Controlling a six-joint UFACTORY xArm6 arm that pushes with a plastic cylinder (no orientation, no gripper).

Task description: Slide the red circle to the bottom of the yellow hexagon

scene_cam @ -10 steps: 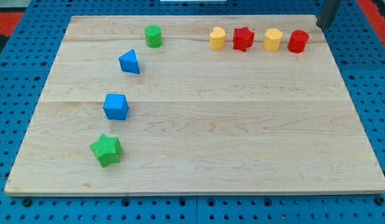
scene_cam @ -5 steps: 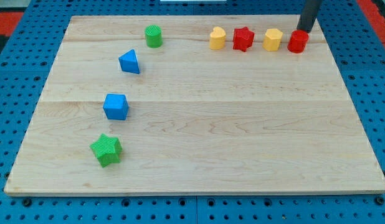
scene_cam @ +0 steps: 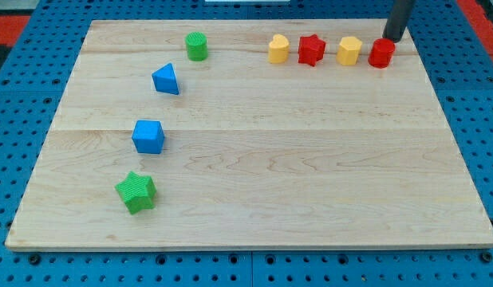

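The red circle (scene_cam: pixel 381 53) sits at the view's top right of the wooden board (scene_cam: pixel 254 175). The yellow hexagon (scene_cam: pixel 349 50) stands just to its left, a small gap between them. My tip (scene_cam: pixel 391 39) is at the red circle's upper right edge, touching or almost touching it. The dark rod rises out of the view's top.
A red star (scene_cam: pixel 311 49) and a yellow heart (scene_cam: pixel 278 49) continue the row to the left. A green cylinder (scene_cam: pixel 197 45), a blue triangle (scene_cam: pixel 166 79), a blue cube (scene_cam: pixel 148 136) and a green star (scene_cam: pixel 136 192) lie down the left side.
My tip moved left from the board's top right corner to the red circle's upper right edge, then stayed there. No block has visibly moved.
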